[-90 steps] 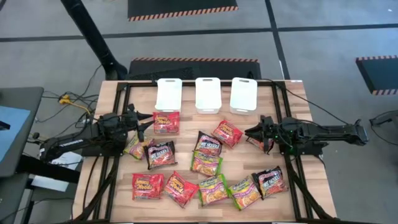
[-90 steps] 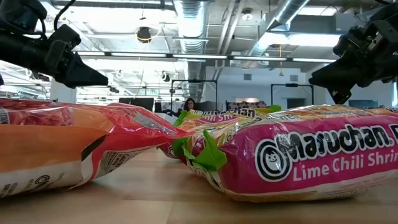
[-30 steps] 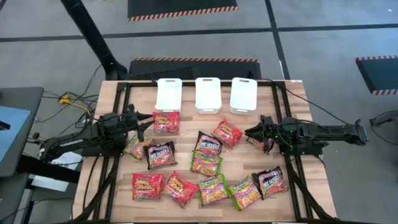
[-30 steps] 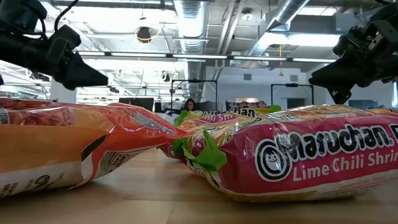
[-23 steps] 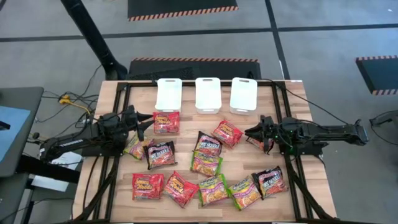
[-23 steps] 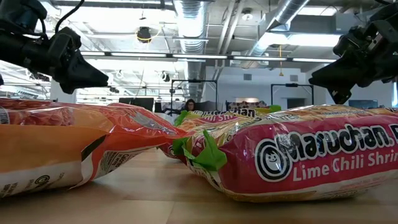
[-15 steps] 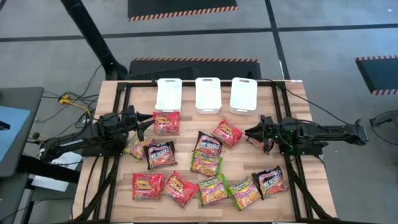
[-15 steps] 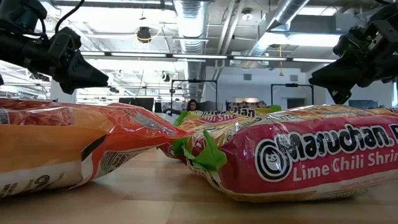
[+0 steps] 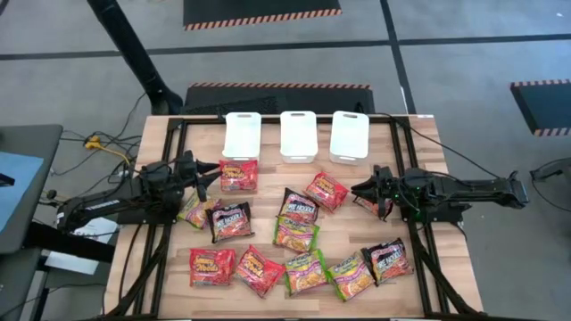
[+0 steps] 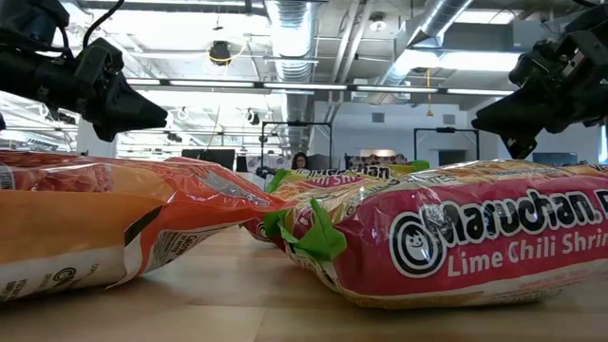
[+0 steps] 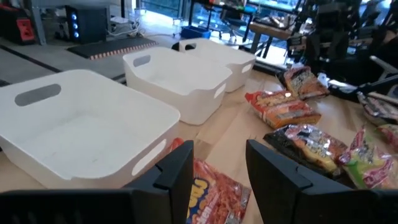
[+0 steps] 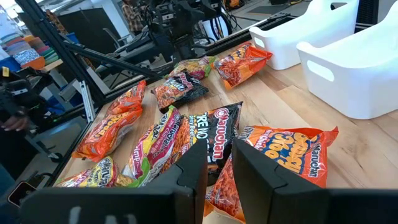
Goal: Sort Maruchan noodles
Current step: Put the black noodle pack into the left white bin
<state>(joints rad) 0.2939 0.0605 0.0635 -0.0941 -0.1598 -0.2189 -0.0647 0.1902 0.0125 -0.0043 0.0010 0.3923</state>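
Several Maruchan packets lie flat on the wooden table: red-orange ones [image 9: 238, 176] [image 9: 326, 190], black-maroon ones [image 9: 230, 220] [image 9: 300, 207], and green ones [image 9: 295, 235] [image 9: 306, 272]. My left gripper [image 9: 211, 174] hovers open at the left, its fingers pointing at the red-orange packet [image 11: 211, 193] in front of the left bin. My right gripper [image 9: 361, 190] hovers open at the right, above the edge of another red-orange packet [image 12: 280, 152]. In the low view both the left gripper [image 10: 142, 109] and the right gripper [image 10: 499, 119] hang above the packets.
Three white bins [image 9: 242, 134] [image 9: 298, 135] [image 9: 349, 135] stand in a row along the far edge. A black frame [image 9: 169, 160] runs along the table's sides. More packets [image 9: 211, 267] [image 9: 388, 260] line the near edge. A person [image 10: 300, 161] sits far behind the table.
My left gripper has turned slightly in place, near the red-orange packet in front of the left bin. The packets have stayed where they were.
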